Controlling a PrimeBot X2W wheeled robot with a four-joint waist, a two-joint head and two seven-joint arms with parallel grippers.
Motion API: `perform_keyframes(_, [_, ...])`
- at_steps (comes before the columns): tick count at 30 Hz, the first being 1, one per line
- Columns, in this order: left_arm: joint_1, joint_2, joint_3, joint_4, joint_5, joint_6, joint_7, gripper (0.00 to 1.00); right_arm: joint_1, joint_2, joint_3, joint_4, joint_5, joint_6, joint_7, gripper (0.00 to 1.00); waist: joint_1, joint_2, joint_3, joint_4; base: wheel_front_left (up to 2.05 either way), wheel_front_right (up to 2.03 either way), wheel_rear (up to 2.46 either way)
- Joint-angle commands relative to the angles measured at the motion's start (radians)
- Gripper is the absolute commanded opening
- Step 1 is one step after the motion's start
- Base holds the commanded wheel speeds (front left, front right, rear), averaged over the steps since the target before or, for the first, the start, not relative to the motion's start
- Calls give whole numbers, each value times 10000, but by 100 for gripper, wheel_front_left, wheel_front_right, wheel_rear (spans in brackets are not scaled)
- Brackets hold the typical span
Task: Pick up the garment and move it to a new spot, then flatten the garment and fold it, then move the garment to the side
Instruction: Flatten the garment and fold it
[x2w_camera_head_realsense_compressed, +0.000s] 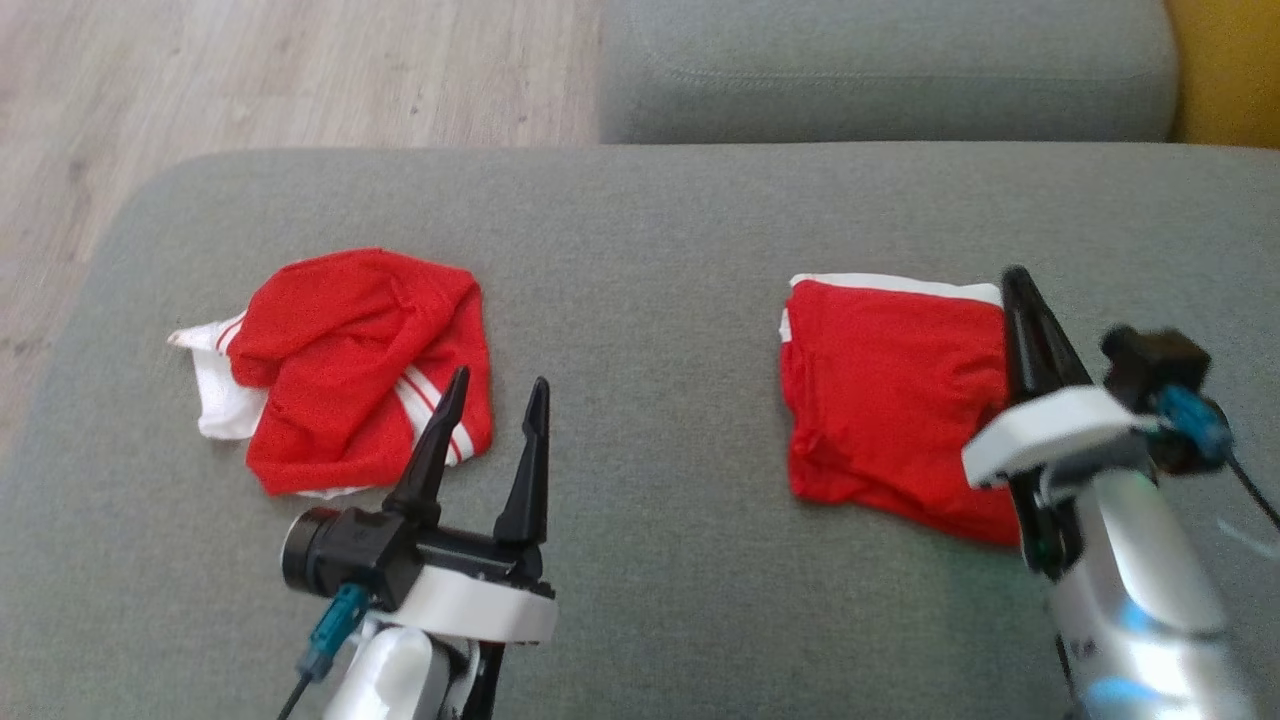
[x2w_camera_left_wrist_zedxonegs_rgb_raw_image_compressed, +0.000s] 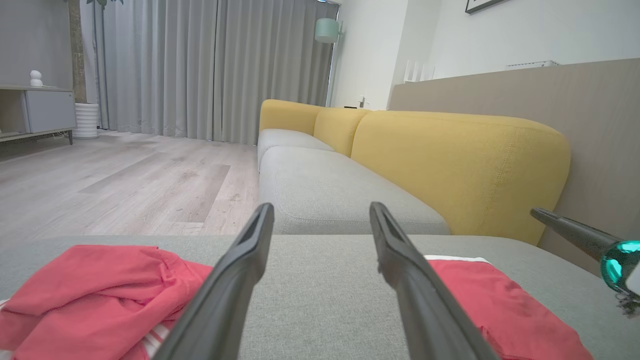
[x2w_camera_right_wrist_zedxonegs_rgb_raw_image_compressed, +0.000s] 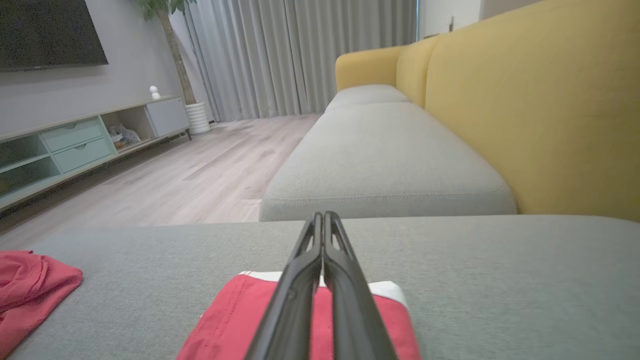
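My left gripper (x2w_camera_head_realsense_compressed: 495, 385) stands wide open at the lower centre-left, just beside the crumpled garment (x2w_camera_head_realsense_compressed: 350, 370), ready, I think, to take it. My right gripper (x2w_camera_head_realsense_compressed: 1016, 282), closed, is over the right edge of the folded garment (x2w_camera_head_realsense_compressed: 890, 400) at mid right. Between them the sofa cushion (x2w_camera_head_realsense_compressed: 650, 300) gives room for spreading.

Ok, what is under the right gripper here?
The folded red garment, lying on the grey cushion. The shut right gripper covers its right edge, so the cloth there cannot be seen.
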Motion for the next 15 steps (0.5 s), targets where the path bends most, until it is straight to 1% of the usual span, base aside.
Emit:
perform_keyframes(1, [-156,-6,415,-267,74,-25,-95,100,118,55,63,-654,-100,67,-133,0,1,0,-146,-132,0,0,0])
perform_keyframes(6, [42,-7,542,-26,90,-25,-95,100,1422,142,-352,-2100,-252,67,-134,0,1,0,-307,-292,0,0,0])
perform_keyframes(10, [160,-7,651,213,-30,9,-95,100,2398,200,-531,-2926,-146,67,-49,0,1,0,-352,-388,0,0,0])
perform_keyframes(11, [179,-7,693,257,-69,22,-95,100,2594,208,-486,-3113,-122,67,-15,21,1,0,-335,-433,0,0,0])
perform_keyframes(12, [186,-7,722,304,-82,22,-95,100,2780,214,-444,-3295,-115,67,-11,81,1,0,-318,-464,0,0,0])
perform_keyframes(13, [191,-7,746,359,-98,21,-95,100,2960,218,-394,-3439,-60,67,21,100,1,0,-305,-491,0,0,0])
perform_keyframes(15, [185,-7,790,489,-119,25,-95,100,3271,222,-233,-3667,141,67,61,100,1,0,-285,-531,0,0,0])
